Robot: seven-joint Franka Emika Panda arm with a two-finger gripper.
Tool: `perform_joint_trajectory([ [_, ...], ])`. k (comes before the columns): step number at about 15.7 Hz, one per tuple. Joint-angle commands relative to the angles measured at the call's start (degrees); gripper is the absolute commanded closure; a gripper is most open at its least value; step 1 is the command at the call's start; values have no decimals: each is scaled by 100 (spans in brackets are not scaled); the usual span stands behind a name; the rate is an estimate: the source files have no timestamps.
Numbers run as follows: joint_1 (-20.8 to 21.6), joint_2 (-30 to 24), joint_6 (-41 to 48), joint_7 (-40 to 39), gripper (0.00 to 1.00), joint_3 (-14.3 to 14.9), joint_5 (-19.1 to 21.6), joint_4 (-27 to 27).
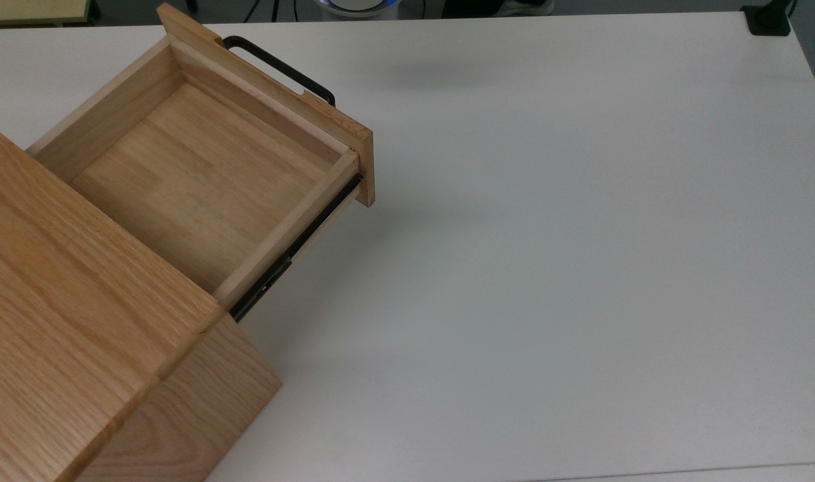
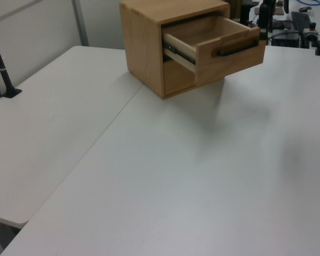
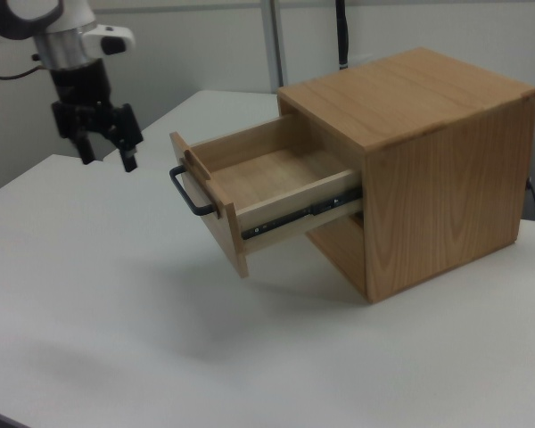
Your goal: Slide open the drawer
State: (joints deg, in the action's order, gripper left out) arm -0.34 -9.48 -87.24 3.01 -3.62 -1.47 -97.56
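Oak drawer (image 3: pixel 250 183) juts well out of its cabinet (image 3: pixel 428 152) over the white counter (image 3: pixel 116 321), rails bared — the sliding looks done. Beyond its handle (image 3: pixel 185 192), the pincer (image 3: pixel 107 147) hangs apart — spread wide, holding nothing.

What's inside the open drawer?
Nothing: the drawer shows only its bare wooden bottom in the top view. Its back end sits under the cabinet, so that part is hidden.
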Motion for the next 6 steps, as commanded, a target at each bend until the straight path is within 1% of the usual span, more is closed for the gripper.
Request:
perform_joint_trajectory([
  [1, -238, 95, 181, 200, 0, 54, 103, 211],
  [4, -256, 113, 190, 200, 0, 54, 94, 237],
  [6, -256, 226, 234, 183, 0, 54, 86, 307],
])
